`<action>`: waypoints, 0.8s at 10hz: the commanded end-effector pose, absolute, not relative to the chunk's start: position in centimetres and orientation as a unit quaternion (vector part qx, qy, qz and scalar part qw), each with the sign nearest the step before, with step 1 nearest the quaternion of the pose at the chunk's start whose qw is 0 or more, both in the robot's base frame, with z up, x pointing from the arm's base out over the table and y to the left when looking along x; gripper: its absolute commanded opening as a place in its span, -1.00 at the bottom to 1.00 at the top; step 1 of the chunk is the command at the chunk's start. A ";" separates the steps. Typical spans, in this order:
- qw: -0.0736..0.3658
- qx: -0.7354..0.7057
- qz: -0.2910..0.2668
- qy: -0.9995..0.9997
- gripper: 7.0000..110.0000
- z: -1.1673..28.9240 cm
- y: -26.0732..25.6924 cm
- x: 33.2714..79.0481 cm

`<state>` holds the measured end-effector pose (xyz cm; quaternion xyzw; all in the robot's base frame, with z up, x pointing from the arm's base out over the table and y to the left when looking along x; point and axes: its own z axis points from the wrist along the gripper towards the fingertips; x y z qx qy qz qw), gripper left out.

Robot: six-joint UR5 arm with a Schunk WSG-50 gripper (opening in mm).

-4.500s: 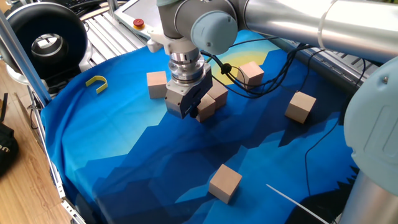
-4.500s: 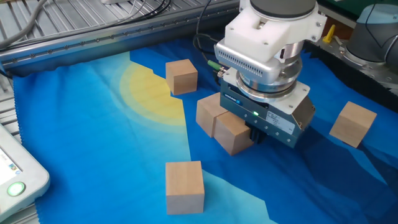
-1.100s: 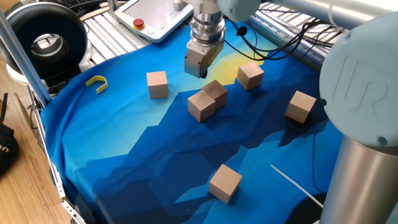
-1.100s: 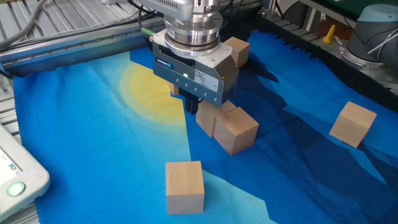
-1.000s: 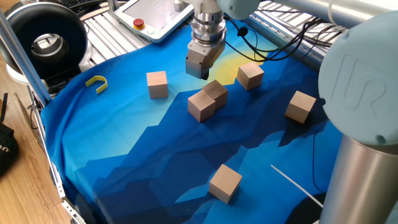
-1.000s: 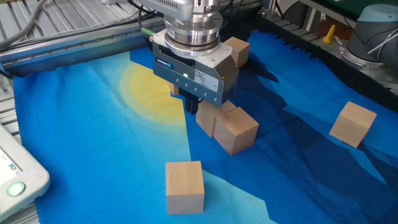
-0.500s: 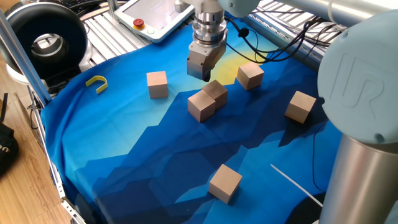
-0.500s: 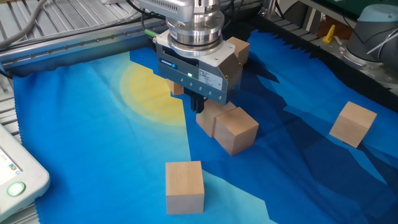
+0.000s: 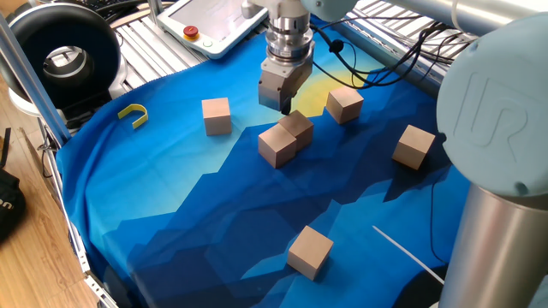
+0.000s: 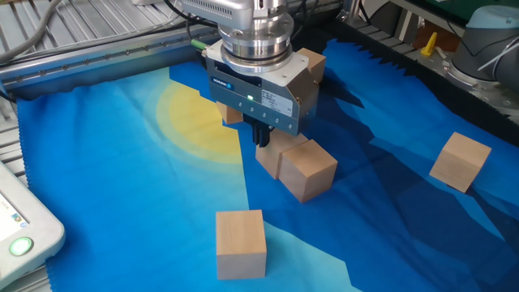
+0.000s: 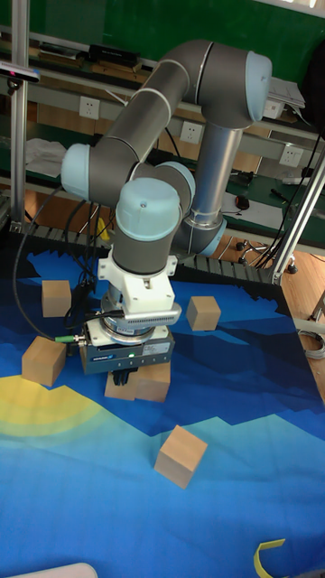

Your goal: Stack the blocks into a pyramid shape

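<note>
Since the earlier frames, the two-finger gripper [image 9: 282, 106] has been lifted clear of the pair of touching light tan wooden cubes [image 9: 286, 137] at mid-cloth and carries nothing; the finger gap cannot be judged. Four cubes lie scattered, so only the base has been started.

The hand [image 10: 261, 138] hung just above two touching blocks [image 10: 293, 162] mid-surface. Blue cloth [image 9: 188, 214] lay open around them; other blocks [image 9: 217, 115] stood well apart, leaving wide gaps toward each edge.
</note>
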<state>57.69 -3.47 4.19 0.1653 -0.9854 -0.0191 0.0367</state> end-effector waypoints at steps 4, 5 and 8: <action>0.038 0.166 -0.028 -0.985 -1.00 4.3 -3.3 57.5; 0.038 0.166 -0.026 -0.985 -1.00 4.3 -3.4 57.4; 0.038 0.167 -0.027 -0.985 -1.00 4.3 -3.4 57.5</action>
